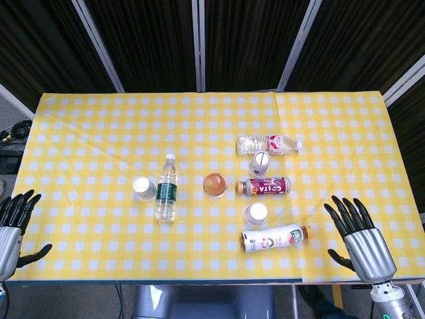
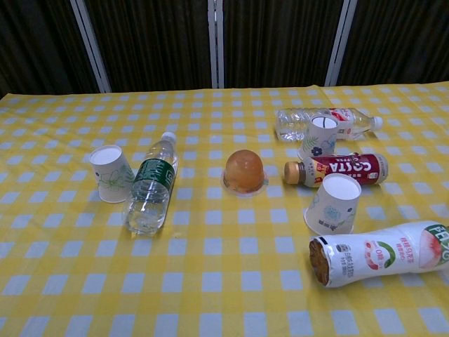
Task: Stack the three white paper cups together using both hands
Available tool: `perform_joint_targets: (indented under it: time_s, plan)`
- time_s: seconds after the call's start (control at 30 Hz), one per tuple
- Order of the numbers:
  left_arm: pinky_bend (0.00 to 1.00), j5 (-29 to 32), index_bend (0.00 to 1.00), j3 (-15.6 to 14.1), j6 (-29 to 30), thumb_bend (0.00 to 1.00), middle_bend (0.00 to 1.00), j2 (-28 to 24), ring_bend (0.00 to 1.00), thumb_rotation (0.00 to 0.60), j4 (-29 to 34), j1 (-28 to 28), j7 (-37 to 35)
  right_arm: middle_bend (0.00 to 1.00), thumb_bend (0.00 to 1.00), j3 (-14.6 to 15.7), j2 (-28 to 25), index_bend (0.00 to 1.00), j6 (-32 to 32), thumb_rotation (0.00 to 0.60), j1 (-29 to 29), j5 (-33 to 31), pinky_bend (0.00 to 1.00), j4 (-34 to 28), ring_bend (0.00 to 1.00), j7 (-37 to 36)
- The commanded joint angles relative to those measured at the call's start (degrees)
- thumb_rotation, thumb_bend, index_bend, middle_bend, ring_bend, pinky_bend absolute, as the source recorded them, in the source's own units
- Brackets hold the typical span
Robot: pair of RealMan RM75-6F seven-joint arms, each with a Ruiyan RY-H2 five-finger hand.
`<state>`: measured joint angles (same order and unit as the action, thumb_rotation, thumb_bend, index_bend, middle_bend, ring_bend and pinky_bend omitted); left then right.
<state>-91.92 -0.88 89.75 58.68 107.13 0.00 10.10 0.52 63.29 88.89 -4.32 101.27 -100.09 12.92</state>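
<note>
Three white paper cups stand bottom-up on the yellow checked table (image 1: 93,126). One cup (image 1: 143,188) (image 2: 111,173) sits at the left beside a green-label water bottle. A second cup (image 1: 259,163) (image 2: 319,135) stands between two bottles on the right. The third cup (image 1: 255,214) (image 2: 333,203) is nearer the front edge. My left hand (image 1: 13,222) hovers open at the front left corner, far from any cup. My right hand (image 1: 357,239) is open at the front right, fingers spread, right of the third cup. Neither hand shows in the chest view.
A green-label water bottle (image 1: 166,189) (image 2: 151,186) lies left of centre. An orange jelly cup (image 1: 214,184) (image 2: 244,171) sits mid-table. On the right lie a clear bottle (image 1: 267,143) (image 2: 330,121), a Costa bottle (image 1: 265,187) (image 2: 337,168) and a peach drink bottle (image 1: 275,237) (image 2: 382,253).
</note>
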Motion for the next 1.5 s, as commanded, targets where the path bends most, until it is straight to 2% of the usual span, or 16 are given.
perform_joint_targets:
  time_s: [0.03,0.37,0.5,0.7,0.8,0.93,1.03,1.27,1.5]
  plan:
    - [0.0,-0.05,0.0,-0.03,-0.05,0.0,0.0,-0.04,0.0,0.6,0.01,-0.01,-0.11,0.0,0.0,0.0,0.01,0.03,-0.05,0.6,-0.01,-0.02,0.0,0.02,0.0,-0.02]
    - [0.0,-0.25,0.0,-0.07,0.3,0.0,0.0,-0.3,0.0,0.6,0.1,0.17,-0.64,0.0,0.0,0.05,0.3,0.03,-0.61,0.6,-0.15,-0.19,0.0,0.12,0.0,0.35]
    - [0.0,-0.12,0.0,0.07,0.42,0.0,0.0,-0.42,0.0,0.6,0.43,0.19,-0.98,0.0,0.0,-0.65,1.05,0.03,-3.45,0.6,-1.31,-2.74,0.0,0.37,0.0,-0.02]
    - [0.0,1.37,0.0,0.43,-0.81,0.0,0.0,-0.79,0.0,0.6,0.61,-0.31,-1.59,0.0,0.0,-5.48,0.81,0.03,-14.59,0.6,-8.94,-8.92,0.0,1.93,0.0,1.07]
    - [0.0,2.06,0.0,0.63,-1.48,0.0,0.0,-0.86,0.0,0.6,0.66,-0.63,-1.59,0.0,0.01,-9.99,0.98,0.03,-22.36,0.6,-14.8,-14.91,0.01,3.95,0.0,3.9]
    - [0.0,2.85,0.0,1.01,-2.11,0.0,0.0,-1.0,0.0,0.6,0.83,-1.04,-1.74,0.04,0.13,-14.66,3.06,0.09,-30.03,0.6,-21.15,-22.01,0.16,6.24,0.0,4.44]
    - [0.0,4.08,0.0,1.4,-2.8,0.0,0.0,-1.56,0.0,0.6,1.16,-1.36,-2.56,0.08,0.19,-16.82,5.47,0.13,-35.56,0.6,-25.49,-26.2,0.21,8.34,0.0,2.64]
    - [0.0,7.04,0.0,2.64,-3.66,0.0,0.0,-1.85,0.0,0.6,1.18,-1.98,-2.33,0.15,0.24,-19.85,12.81,0.19,-44.51,0.6,-34.64,-35.0,0.25,15.3,0.06,2.93]
    - [0.0,8.98,0.0,3.31,-4.59,0.0,0.0,-1.75,0.0,0.6,0.97,-2.53,-2.29,0.18,0.24,-18.97,19.33,0.21,-47.88,0.6,-40.95,-42.18,0.3,22.28,0.12,8.68]
